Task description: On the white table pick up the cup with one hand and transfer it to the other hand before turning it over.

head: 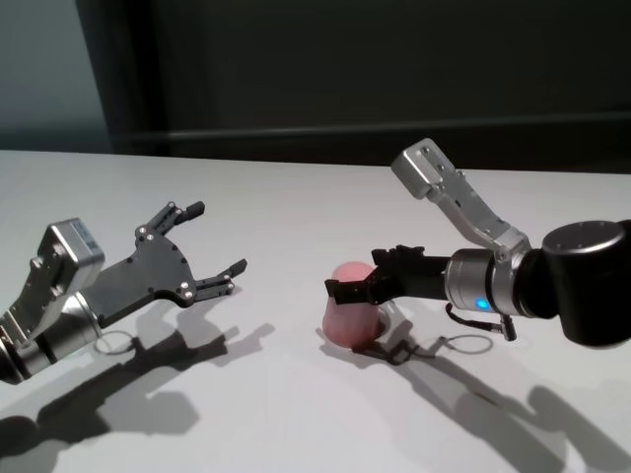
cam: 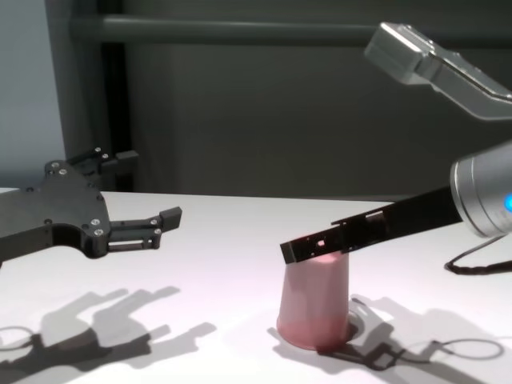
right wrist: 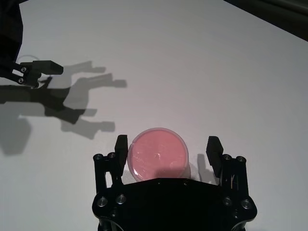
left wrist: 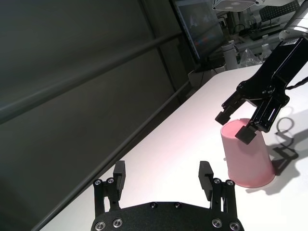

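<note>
The cup (head: pixel 349 317) stands upside down on the table (head: pixel 296 197), wide rim on the white surface and its narrower flat base facing up, a little to the robot's right of the middle. It looks steady and upright, not tilted.

The right gripper (head: pixel 362 275) is level with the cup's upper end, its two black fingers (right wrist: pixel 121 143) spread wide to either side of the base. In the right wrist view the left fingertip appears right against the cup's edge and there is a clear gap only at the right one, so the fingers bracket the cup without squeezing it; nothing is held. From the left wrist view one fingertip sits in front of the cup's top edge and the other just behind it. I cannot tell whether the left pad grazes the plastic.

The left gripper (head: pixel 213 246) hangs above the table well to the left of the cup, pointing toward it, fingers spread wide and empty. Its shadow lies on the tabletop below it, and the right arm's shadow falls beside the cup.
</note>
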Robot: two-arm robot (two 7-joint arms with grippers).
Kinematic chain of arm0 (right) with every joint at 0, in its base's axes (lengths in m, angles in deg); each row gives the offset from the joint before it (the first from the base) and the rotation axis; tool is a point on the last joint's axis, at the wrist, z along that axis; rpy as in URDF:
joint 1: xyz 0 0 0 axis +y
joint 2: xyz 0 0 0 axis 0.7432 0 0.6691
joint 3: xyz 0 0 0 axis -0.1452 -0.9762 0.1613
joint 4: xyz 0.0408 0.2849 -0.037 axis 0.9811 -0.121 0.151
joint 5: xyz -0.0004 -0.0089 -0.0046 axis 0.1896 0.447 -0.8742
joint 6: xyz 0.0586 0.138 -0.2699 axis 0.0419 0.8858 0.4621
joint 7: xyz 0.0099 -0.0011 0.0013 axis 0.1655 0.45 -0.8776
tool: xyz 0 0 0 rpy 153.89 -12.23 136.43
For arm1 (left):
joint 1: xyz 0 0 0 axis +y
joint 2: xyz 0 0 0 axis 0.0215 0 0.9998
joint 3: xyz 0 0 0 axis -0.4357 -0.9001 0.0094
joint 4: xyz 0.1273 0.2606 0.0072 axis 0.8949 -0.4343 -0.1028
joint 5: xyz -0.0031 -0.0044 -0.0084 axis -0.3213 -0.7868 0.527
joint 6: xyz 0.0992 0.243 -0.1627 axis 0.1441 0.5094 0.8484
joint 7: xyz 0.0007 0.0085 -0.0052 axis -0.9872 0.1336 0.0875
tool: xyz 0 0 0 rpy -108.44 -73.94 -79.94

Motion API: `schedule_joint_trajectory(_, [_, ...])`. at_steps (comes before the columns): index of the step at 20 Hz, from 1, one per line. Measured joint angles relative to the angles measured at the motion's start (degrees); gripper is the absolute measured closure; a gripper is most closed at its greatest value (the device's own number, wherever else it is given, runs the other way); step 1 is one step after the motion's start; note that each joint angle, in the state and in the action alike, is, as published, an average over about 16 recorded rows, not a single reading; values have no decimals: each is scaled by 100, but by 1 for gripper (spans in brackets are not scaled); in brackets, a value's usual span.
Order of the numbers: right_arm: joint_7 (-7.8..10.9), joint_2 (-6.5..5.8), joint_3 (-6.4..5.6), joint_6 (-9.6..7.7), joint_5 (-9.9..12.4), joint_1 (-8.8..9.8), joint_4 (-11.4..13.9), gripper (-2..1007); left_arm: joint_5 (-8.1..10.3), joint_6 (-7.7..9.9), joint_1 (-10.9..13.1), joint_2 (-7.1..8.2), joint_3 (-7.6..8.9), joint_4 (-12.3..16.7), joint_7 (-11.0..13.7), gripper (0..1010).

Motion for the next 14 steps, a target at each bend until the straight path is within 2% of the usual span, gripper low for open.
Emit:
schedule_joint_trajectory(8, [-112,64,-291,162,-77,108,136,5,0,0,0,0,0,0,0,9])
schedule_joint_trajectory(14, [-178,161,-570,402,-69,241,195,5,0,0,0,0,0,0,0,9])
